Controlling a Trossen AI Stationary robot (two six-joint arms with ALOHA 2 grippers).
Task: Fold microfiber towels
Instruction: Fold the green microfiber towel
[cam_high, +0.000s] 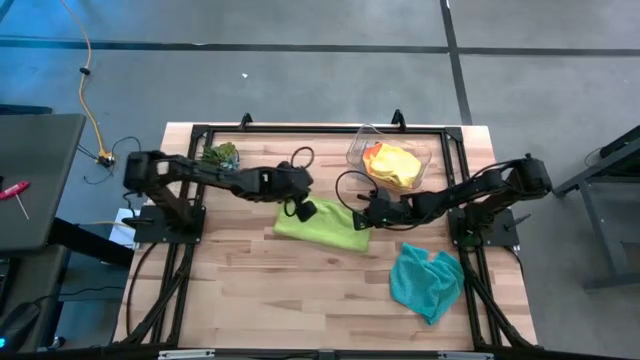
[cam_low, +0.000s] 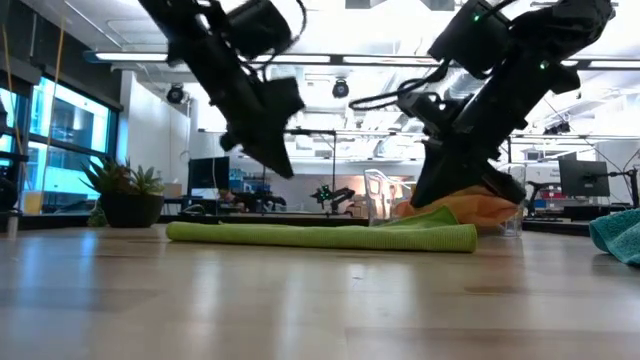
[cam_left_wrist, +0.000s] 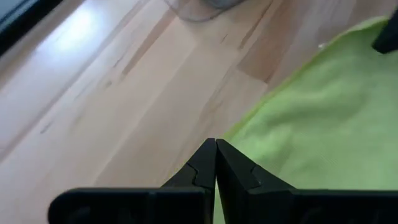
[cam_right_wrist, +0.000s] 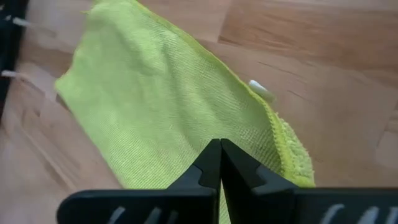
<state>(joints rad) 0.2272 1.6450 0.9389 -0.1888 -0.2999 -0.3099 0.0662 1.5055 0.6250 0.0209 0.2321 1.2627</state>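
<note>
- Lime green towel (cam_high: 322, 223) lies flat at the centre of the tabletop (cam_high: 250, 290); soft, light, limp.
- Left gripper (cam_high: 306, 210) and right gripper (cam_high: 362, 220) jaws pressed together, empty, at opposite edges.
- Best pinched at a corner or hem.

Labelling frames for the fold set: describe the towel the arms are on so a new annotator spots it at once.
Start at the wooden table and find the clear bin along its far edge. Just in front of it, between the two shut grippers, left gripper and right gripper, lies the lime green towel. It lies flat, while the teal towel is crumpled and the yellow and orange towels sit in the bin.
</note>
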